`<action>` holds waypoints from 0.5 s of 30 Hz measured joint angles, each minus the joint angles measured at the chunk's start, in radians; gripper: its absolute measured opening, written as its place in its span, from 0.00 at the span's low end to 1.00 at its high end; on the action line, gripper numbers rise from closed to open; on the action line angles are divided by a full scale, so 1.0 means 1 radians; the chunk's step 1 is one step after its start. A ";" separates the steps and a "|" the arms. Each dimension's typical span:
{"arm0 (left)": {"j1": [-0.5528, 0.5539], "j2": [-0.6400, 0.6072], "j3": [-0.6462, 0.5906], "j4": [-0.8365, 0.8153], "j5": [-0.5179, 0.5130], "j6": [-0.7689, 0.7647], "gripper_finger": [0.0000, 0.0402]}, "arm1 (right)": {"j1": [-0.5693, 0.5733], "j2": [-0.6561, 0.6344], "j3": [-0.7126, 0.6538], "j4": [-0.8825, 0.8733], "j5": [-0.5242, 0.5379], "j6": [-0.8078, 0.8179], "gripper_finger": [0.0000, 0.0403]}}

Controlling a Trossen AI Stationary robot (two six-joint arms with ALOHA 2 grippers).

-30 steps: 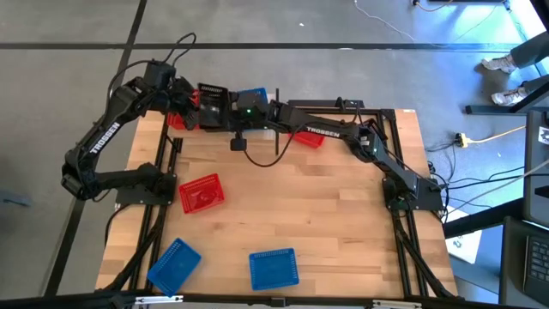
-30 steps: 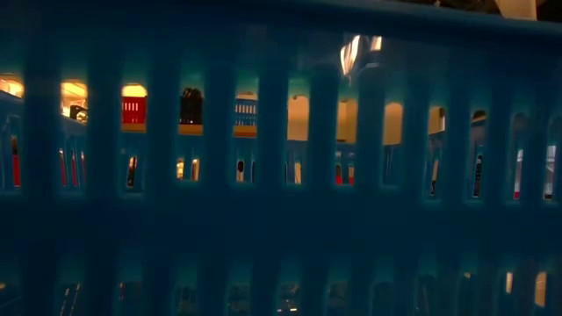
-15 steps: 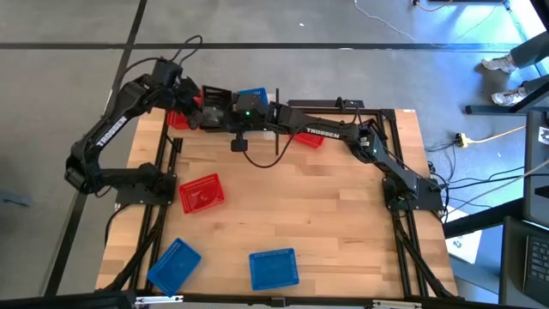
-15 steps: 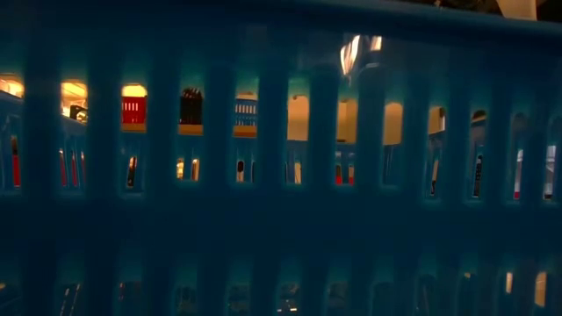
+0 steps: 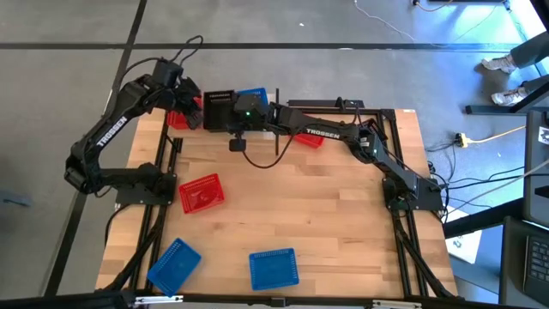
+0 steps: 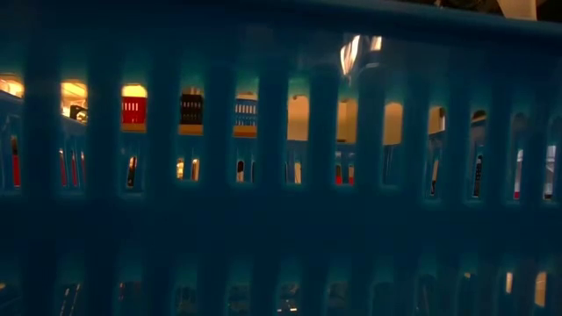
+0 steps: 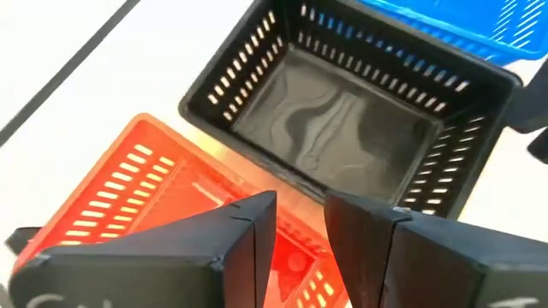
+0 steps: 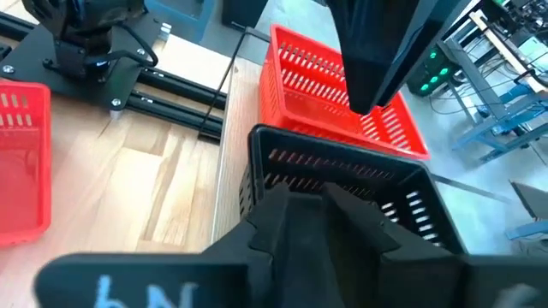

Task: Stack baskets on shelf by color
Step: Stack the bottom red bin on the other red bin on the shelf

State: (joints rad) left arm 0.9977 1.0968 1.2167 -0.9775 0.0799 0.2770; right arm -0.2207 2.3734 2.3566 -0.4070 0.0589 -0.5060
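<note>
Baskets sit in two groups: at the far left edge of the counter (image 5: 343, 215), a red basket (image 7: 163, 192), a black basket (image 7: 342, 128) and a blue basket (image 5: 251, 93) stand side by side on the shelf (image 8: 184, 64), with another red one (image 5: 307, 137) partly hidden under the right arm. Loose on the counter you have a red basket (image 5: 201, 193) at mid-left and two blue baskets (image 5: 174, 263) (image 5: 274, 268) along the near edge.

Your right gripper (image 8: 321, 218) is right at the black basket's near wall. Its jaws stand narrowly parted and you cannot tell whether they grip the rim. Your left gripper (image 7: 300, 227) hovers above the seam between the shelf's red and black baskets, jaws narrowly apart and holding nothing.

For the next fetch, the loose red basket lies nearer your left arm, with its long axis running left to right. The two blue ones lie toward the near edge, well apart from both grippers. Room over the middle of the counter is open. Room at the shelf is tight, with both wrists close together and black posts nearby, so I'd judge one arm should back out first.
</note>
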 joint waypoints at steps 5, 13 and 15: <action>0.000 -0.027 0.013 -0.014 -0.098 0.018 0.23 | 0.003 -0.010 0.000 0.025 0.002 0.000 0.20; -0.017 -0.129 0.115 -0.112 -0.021 -0.039 0.23 | 0.049 -0.166 0.001 -0.129 0.053 0.003 0.18; -0.041 -0.172 0.115 -0.130 0.031 -0.051 0.23 | 0.065 -0.209 0.001 -0.212 0.043 0.004 0.17</action>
State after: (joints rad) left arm 0.9566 0.9244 1.3322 -1.1080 0.1111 0.2261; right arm -0.1557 2.1647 2.3573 -0.6187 0.1017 -0.5022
